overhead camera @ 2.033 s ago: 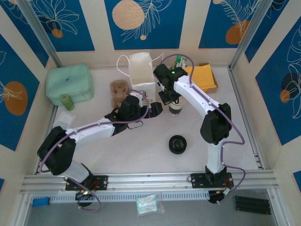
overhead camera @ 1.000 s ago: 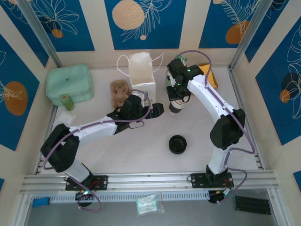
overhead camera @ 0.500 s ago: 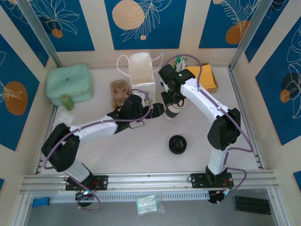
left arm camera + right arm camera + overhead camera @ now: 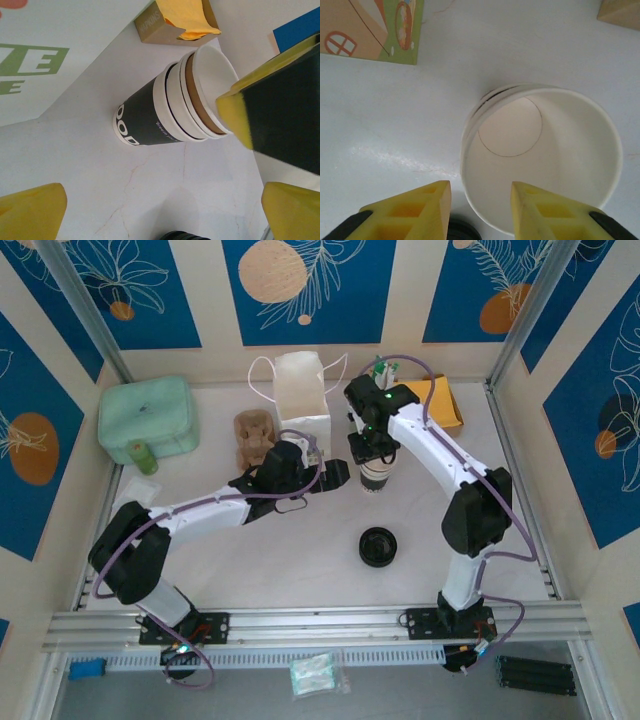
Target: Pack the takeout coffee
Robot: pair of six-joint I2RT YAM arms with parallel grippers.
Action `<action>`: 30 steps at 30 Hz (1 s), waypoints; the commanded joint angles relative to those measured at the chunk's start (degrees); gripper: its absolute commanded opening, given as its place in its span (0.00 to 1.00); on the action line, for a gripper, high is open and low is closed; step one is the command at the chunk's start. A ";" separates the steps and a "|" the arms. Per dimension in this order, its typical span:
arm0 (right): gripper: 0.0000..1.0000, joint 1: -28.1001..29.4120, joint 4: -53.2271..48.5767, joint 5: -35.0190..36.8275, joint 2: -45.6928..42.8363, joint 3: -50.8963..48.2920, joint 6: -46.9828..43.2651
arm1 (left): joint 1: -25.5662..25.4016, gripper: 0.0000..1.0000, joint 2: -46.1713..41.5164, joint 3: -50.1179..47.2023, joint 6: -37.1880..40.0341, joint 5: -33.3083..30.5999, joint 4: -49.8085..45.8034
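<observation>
Blue and cream panelled walls (image 4: 310, 280) close in a white bench (image 4: 300, 570) on three sides, with a metal rail (image 4: 320, 622) along the near edge where both arms are bolted. The back of the bench is crowded: a mint green case (image 4: 148, 417) at far left, a white paper bag (image 4: 300, 390) at centre and a napkin box (image 4: 440, 405) at far right. The widest bare stretch lies in front, around a black round lid (image 4: 378, 546). The takeout coffee (image 4: 570, 150) stands near mid-bench, just right of the bag. It is nested in a white cup with a black band (image 4: 142, 125), upright, long axis vertical, mouth up (kraft shows only below its rim). The right end effector (image 4: 372, 452) hangs directly over it, fingers slightly spread with the cup's wall under the gap. The left end effector (image 4: 330, 474) is raised just left of the stack, spread wide and holding nothing.
</observation>
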 commanded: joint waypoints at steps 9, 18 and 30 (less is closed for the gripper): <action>0.37 -10.45 0.73 -2.35 -3.64 -3.97 3.10 | 0.44 0.99 0.75 2.23 0.39 1.31 -0.48; 0.34 -10.27 1.98 -3.86 -1.28 -4.08 2.94 | 0.47 0.99 0.93 2.31 0.43 1.31 -0.44; 0.23 -10.32 2.29 -3.77 0.90 -3.75 2.65 | 0.43 0.99 1.18 2.50 0.30 1.35 -0.22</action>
